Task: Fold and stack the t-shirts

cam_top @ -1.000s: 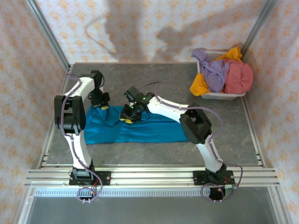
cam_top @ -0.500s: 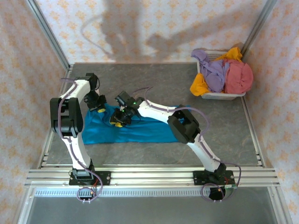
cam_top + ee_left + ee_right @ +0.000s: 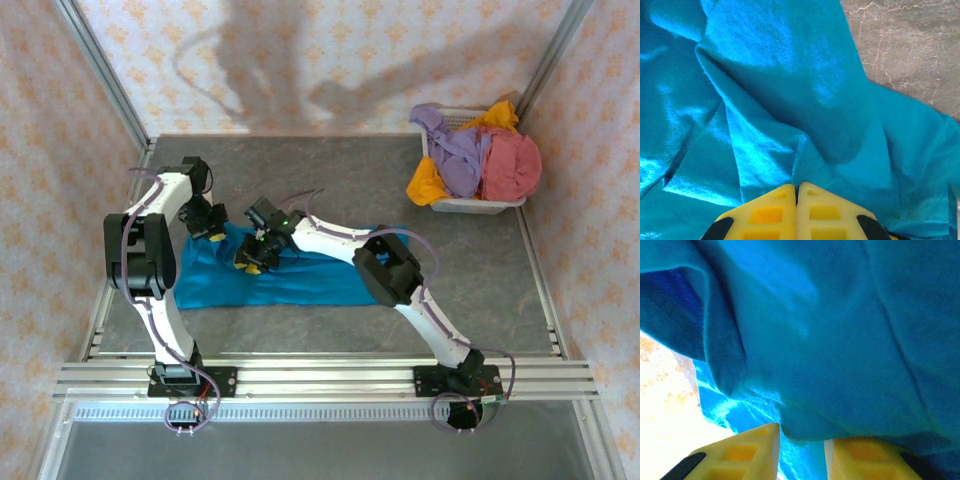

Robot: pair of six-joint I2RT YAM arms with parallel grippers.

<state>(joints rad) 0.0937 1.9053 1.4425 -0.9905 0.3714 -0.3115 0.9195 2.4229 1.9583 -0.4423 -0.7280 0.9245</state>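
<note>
Pressed together were the yellow fingers of the left gripper [image 3: 796, 196], and creases in the teal-blue t-shirt [image 3: 790, 100] ran into their tips. It was probably pinching a thin layer near the shirt's far left corner, to carry a fold. The right gripper [image 3: 801, 436] had its fingers spread, with a thick doubled edge of cloth draped over the gap, unclamped, likely lining up a grip. The top camera showed the yellow tips of both sets of fingers, and it placed the shirt as a wide band towards the left edge of the table [image 3: 350, 170], both grippers low on its left end. At the far right corner, the white basket [image 3: 470, 206] held the lavender tee [image 3: 455, 152], orange-yellow tee [image 3: 428, 186] and dusty red tee [image 3: 515, 165], bunched and unfolded.
</note>
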